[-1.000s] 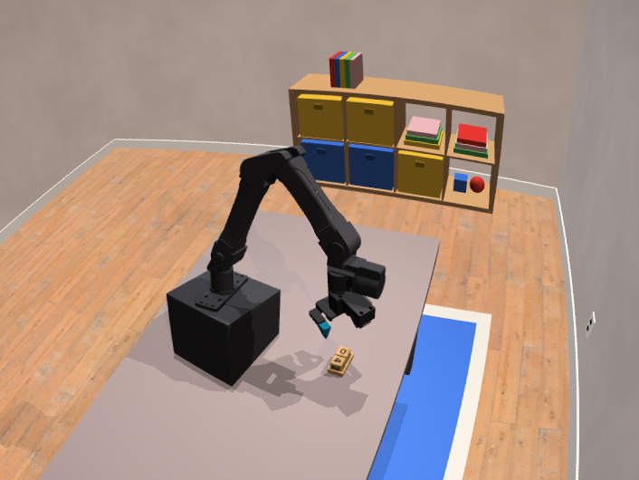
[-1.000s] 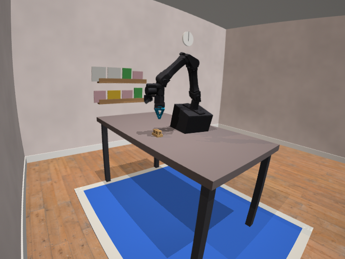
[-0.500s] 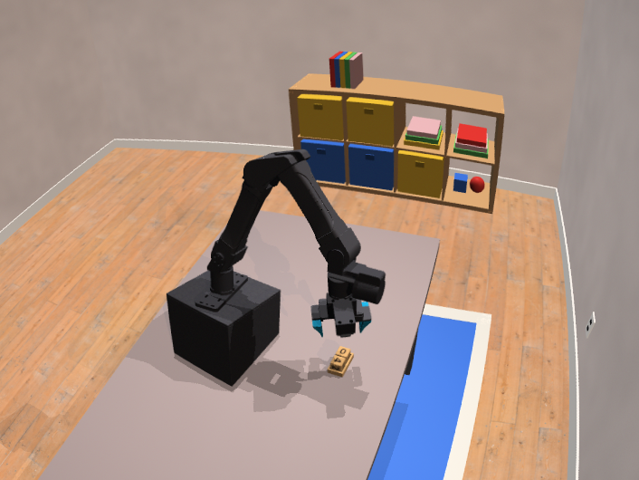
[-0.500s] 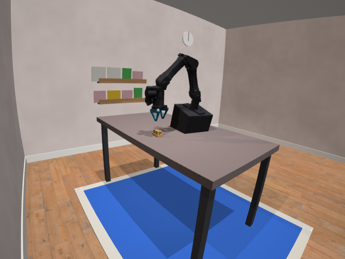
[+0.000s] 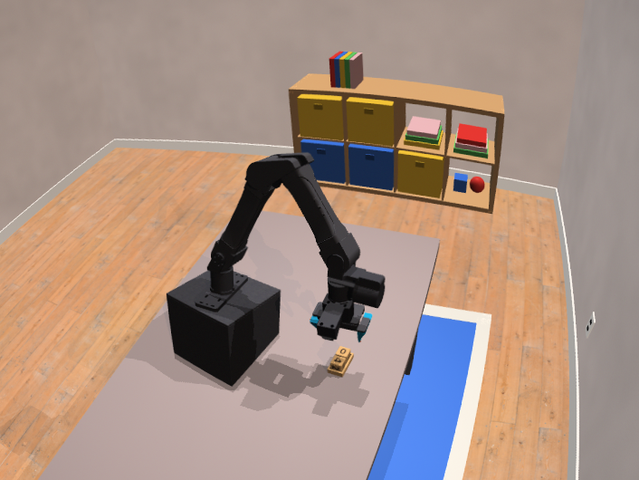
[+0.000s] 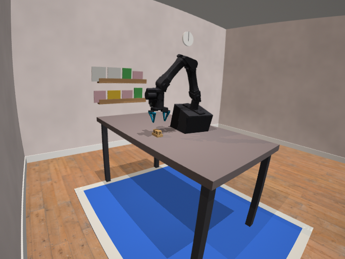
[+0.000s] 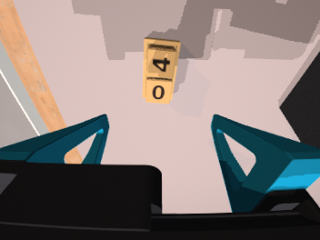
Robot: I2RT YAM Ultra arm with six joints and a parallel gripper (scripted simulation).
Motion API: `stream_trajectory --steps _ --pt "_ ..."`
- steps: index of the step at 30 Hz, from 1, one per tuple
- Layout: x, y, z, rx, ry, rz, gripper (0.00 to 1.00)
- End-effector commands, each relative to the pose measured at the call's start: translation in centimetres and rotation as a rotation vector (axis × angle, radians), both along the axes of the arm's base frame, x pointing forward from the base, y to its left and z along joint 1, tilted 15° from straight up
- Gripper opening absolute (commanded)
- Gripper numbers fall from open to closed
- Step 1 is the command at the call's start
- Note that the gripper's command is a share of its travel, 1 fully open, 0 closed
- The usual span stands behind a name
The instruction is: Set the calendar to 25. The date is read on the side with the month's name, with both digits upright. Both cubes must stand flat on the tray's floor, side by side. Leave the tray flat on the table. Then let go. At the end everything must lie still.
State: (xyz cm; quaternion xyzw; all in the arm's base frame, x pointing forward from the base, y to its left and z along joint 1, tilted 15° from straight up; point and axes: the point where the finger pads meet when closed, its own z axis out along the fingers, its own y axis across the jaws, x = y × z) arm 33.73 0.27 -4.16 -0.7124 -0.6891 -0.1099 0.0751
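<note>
The wooden calendar tray [image 5: 334, 371] [image 6: 157, 136] lies flat on the table near its right edge. Two cubes stand in it side by side. In the wrist view the top face of one cube [image 7: 162, 64] [image 5: 338, 361] shows a 4, and the top face of the other cube [image 7: 157, 93] [image 5: 342, 352] shows a 0. The side with the month's name cannot be read. My gripper [image 5: 338, 331] [image 6: 158, 119] [image 7: 160, 120] is open and empty. It hangs above the table, a little off the calendar's 0 end, fingers pointing down.
The arm's black base box [image 5: 223, 331] [image 6: 190, 119] [image 7: 305, 105] stands on the grey table [image 5: 155, 413] [image 6: 223, 156] beside the calendar. The table's edge and the floor [image 7: 27, 68] show close by in the wrist view.
</note>
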Motion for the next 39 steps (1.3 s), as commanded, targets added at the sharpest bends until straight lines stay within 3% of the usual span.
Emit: stream_trajectory --steps 1,2,3,39 --pt "0.4 -0.12 0.27 0.002 0.005 -0.081 1.0" --pt "0.4 -0.12 0.27 0.002 0.005 -0.081 1.0" --pt "0.4 -0.12 0.27 0.002 0.005 -0.081 0.47" --pt "0.4 -0.12 0.26 0.002 0.005 -0.081 0.47"
